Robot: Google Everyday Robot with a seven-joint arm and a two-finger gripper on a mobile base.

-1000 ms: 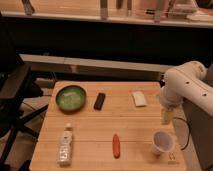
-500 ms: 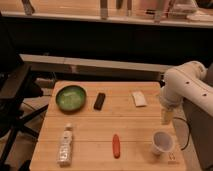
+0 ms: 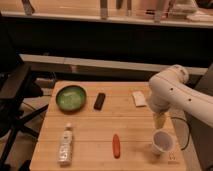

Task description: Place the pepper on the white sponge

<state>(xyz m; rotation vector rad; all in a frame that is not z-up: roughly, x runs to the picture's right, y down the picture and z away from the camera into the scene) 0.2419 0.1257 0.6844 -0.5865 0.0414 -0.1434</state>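
1 pepper (image 3: 116, 145) flat near the front edge of the wooden table (image 3: 131, 124), well apart from the white sponge (image 3: 139, 98) at the back right. Gripper (image 3: 160, 120) hanging over the table's right side, just above a white cup (image 3: 162, 141) and close in front of the sponge; open or closed, cannot tell. Farther left: black block (image 3: 100, 100), green bowl (image 3: 71, 97), pale bottle-like package (image 3: 65, 145).

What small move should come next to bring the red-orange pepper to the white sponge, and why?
Probably move the gripper leftward in the view and lower it over the slim red-orange pepper. The pepper lies untouched near the front edge of the wooden table, while the gripper hangs by the white cup, apart from it. The white rectangular sponge waits at the back.
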